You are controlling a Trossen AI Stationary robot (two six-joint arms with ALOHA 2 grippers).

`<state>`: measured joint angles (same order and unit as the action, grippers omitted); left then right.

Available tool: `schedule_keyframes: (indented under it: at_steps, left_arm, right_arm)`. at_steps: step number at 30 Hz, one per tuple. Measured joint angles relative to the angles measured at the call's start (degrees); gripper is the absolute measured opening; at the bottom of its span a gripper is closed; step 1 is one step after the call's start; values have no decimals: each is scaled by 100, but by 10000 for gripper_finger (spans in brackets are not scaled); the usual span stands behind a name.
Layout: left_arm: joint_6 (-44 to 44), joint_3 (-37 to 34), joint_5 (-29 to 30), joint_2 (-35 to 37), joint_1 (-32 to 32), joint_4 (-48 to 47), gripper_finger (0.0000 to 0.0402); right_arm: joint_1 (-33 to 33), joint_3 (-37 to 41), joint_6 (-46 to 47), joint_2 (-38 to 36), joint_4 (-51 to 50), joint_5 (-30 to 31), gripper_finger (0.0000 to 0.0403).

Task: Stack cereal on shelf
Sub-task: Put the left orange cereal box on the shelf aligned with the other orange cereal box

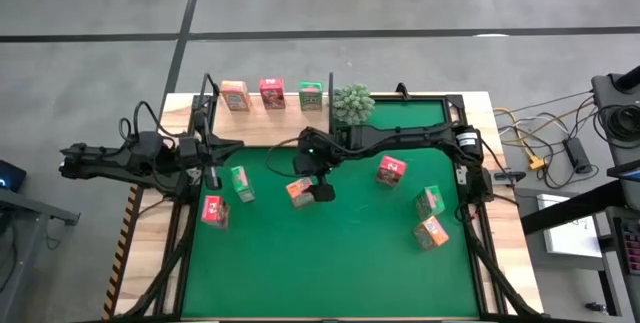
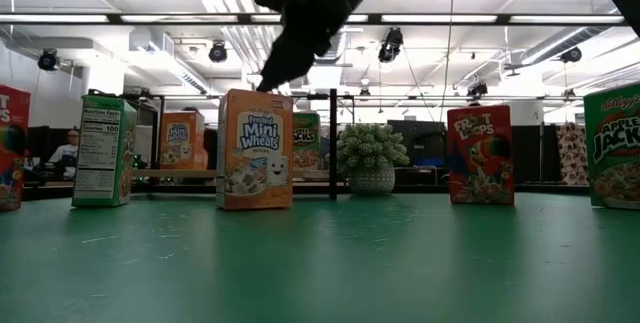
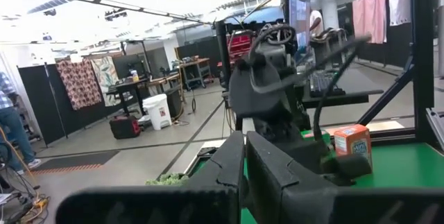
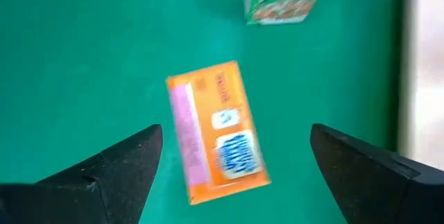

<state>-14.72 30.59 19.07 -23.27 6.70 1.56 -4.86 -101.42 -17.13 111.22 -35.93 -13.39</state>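
An orange cereal box (image 4: pixel 216 130) stands upright on the green mat (image 1: pixel 350 263), also seen as the orange box (image 2: pixel 255 148) in the low view. My right gripper (image 4: pixel 234 135) hangs open above it, one finger on either side, touching nothing; in the high view my right gripper (image 1: pixel 314 188) is just right of the box. My left gripper (image 3: pixel 243 172) is shut and empty, held level at the mat's far left (image 1: pixel 236 146). On the shelf (image 1: pixel 262 115) at the far edge stand an orange box (image 1: pixel 234 94), a pink-red box (image 1: pixel 271 93) and a green box (image 1: pixel 311 95).
Loose boxes stand on the mat: a green box (image 1: pixel 240 183) and a pink-red box (image 1: pixel 213 210) at the left, and a pink-red box (image 1: pixel 390 170), a green box (image 1: pixel 430 201) and an orange box (image 1: pixel 432 231) at the right. A bushy plant (image 1: pixel 352 103) stands right of the shelf.
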Motion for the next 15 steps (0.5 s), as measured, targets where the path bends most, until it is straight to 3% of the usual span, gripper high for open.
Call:
schedule_keyframes:
  at_steps: [10,15]
  left_arm:
    - [0,0,-1,-4,0,-9,1]
    - [0,0,-2,-7,0,-9,1]
  right_arm:
    - [-2,892,108,4,986,-181,333]
    - [3,967,109,6,1144,-209,317]
